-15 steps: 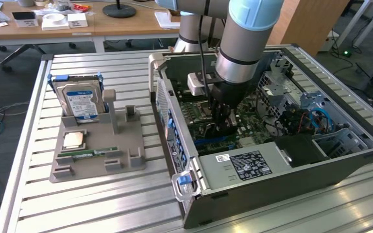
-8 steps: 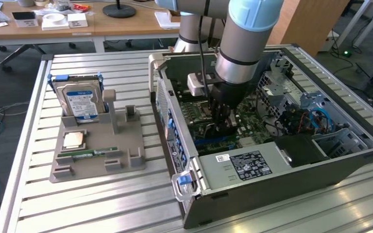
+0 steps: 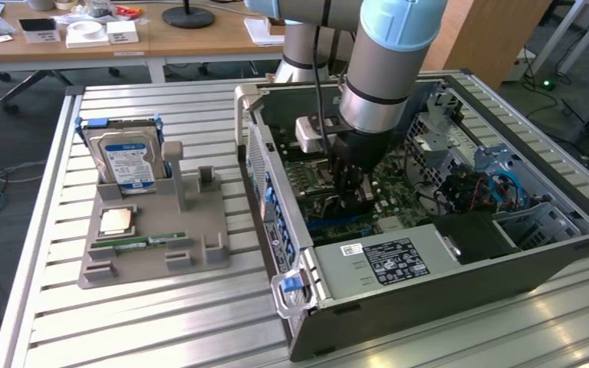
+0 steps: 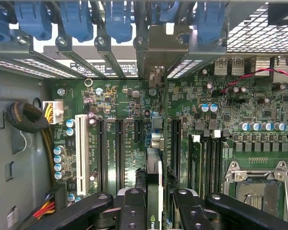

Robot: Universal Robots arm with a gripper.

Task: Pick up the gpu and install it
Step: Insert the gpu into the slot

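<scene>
Bright, even room light gives pale glare on the slatted table. The computer case interior lies in soft shadow.

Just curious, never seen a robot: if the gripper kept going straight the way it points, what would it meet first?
Probably the motherboard's expansion slots, straight below the gripper; the gpu it holds would touch them first. How far off is unclear.
</scene>
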